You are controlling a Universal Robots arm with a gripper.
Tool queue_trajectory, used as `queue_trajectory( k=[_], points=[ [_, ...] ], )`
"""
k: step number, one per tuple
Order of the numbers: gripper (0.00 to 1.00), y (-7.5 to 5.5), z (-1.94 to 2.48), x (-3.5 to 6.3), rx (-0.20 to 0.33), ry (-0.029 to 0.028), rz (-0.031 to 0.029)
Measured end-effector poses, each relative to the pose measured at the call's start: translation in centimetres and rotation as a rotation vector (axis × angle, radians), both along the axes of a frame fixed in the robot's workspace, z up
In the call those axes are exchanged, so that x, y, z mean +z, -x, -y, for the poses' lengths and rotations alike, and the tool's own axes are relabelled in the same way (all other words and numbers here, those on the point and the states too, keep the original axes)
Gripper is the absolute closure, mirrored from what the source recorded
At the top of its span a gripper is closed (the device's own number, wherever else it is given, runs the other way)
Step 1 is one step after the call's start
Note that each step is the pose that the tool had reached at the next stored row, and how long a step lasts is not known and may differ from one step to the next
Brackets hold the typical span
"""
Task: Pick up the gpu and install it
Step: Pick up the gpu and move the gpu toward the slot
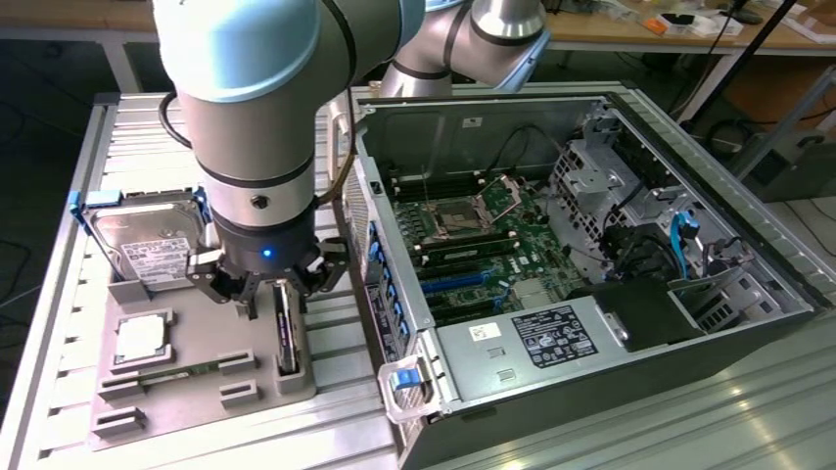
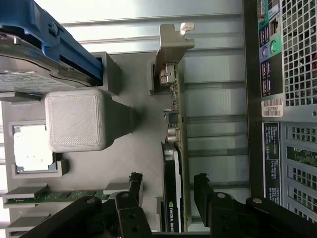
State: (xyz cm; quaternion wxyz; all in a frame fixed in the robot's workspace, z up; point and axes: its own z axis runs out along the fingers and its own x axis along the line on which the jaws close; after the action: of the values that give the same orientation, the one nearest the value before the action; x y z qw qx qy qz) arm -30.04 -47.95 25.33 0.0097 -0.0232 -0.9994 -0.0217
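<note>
Grey plastic made the holder tray [image 1: 196, 328] on the slatted metal table [image 1: 66, 323]. The gpu [image 1: 288, 338] stood on its edge in a slot of this tray, on the side nearest the open computer case [image 1: 588, 294]. Its silvery end bracket pointed toward the arm's base.

The gripper [image 1: 274, 294] hung low over the card with its jaws wide apart. In the wrist view, the gripper [image 2: 168, 186] had one black finger on each side of the gpu [image 2: 174, 148]. A small gap showed on both sides, so nothing was held.

On the same tray lay a hard drive [image 1: 151, 245] in a blue frame, a processor [image 1: 141, 336] and a green memory stick [image 1: 176, 372], all on the side away from the case. The case lay on its side, with the motherboard [image 1: 484, 245] visible.
</note>
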Motion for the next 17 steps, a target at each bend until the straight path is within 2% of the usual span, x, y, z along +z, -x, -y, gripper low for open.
queue_trajectory(
  k=[9,17],
  points=[
    [0.46,0.00,0.00,-0.45,0.000,0.0001,-0.0055],
    [0.46,0.00,0.00,-0.78,0.000,-0.0001,-0.0059]
  ],
)
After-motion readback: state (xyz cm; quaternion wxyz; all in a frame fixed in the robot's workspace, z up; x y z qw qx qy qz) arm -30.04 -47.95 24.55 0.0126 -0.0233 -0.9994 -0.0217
